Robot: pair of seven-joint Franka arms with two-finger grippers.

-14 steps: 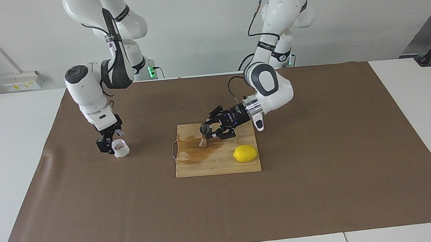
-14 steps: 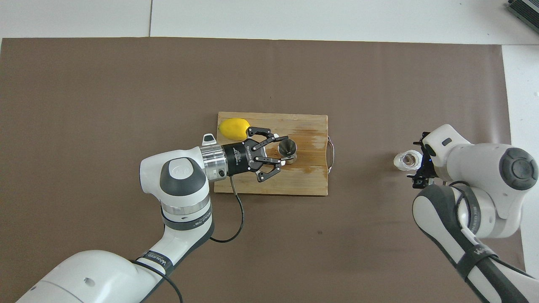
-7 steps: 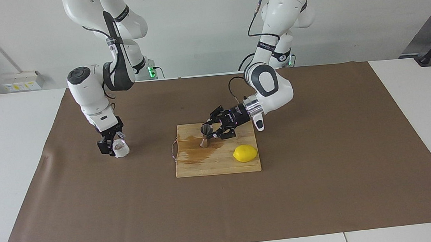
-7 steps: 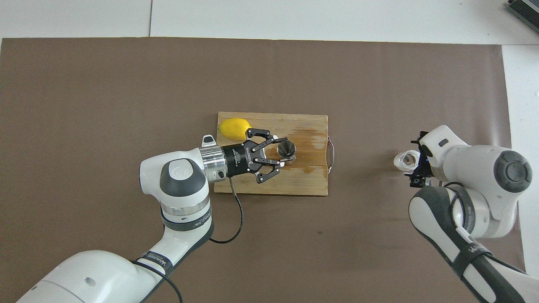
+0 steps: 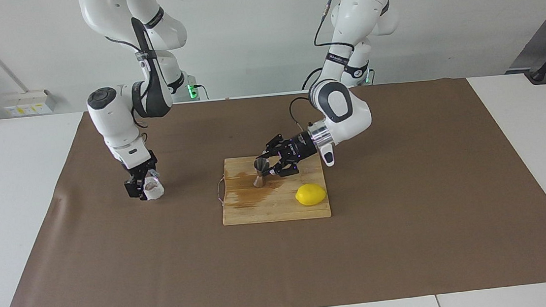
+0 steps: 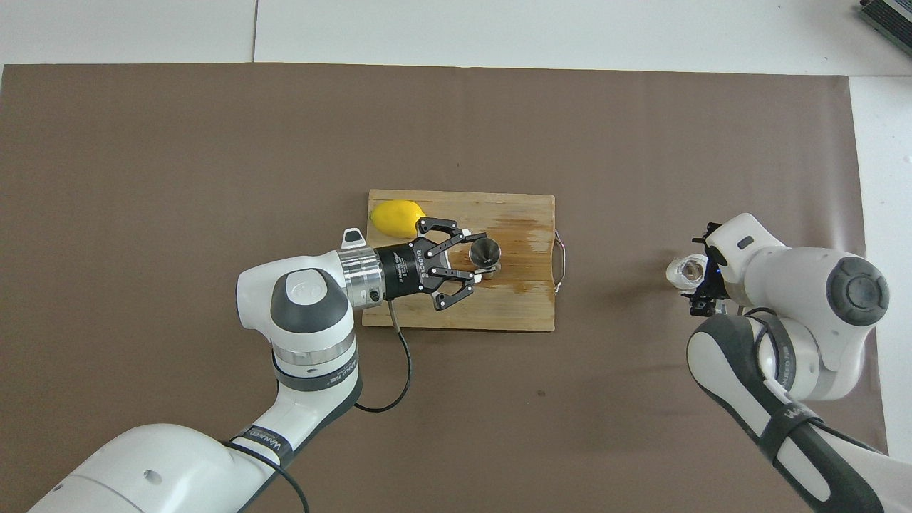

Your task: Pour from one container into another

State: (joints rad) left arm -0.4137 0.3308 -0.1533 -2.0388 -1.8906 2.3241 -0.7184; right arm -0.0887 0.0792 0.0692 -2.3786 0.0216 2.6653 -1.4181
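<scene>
A brown paper mat point(image 5: 409, 240) covers a white table point(image 5: 5, 196) before a pale wall. On it lies a wooden cutting board point(image 5: 278, 212) with a wet stain and a yellow lemon point(image 5: 310, 194). The left gripper point(image 5: 270, 166) pinches the small steel hourglass jigger point(image 5: 260, 172) standing upright on the board. Toward the right arm's end, the right gripper point(image 5: 143, 185) is open around the crinkled translucent-white cup point(image 5: 153, 188), slightly tilted, low over the mat.
</scene>
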